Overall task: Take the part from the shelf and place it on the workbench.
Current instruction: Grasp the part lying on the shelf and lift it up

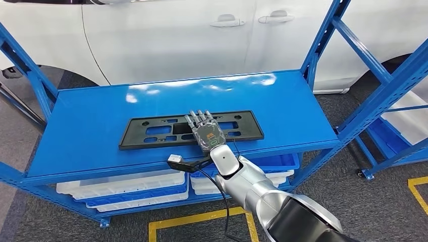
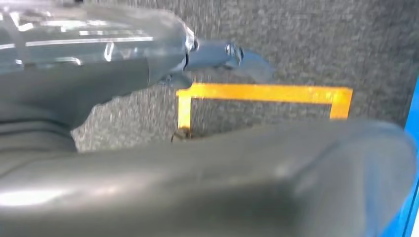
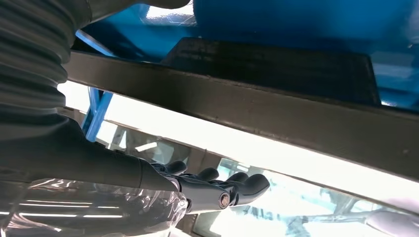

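My right hand (image 1: 208,132) hovers over the black part (image 1: 151,132) on the blue shelf (image 1: 91,126).
Fingers extended, gripping nothing; the part's long axis runs nine to three, its bulk toward nine.

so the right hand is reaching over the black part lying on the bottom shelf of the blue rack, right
Not quite. The black part lies flat on the top shelf of the blue rack, not the bottom one; the lower level holds white trays. The head view shows this. The rest stands: the right hand is reaching over the part.
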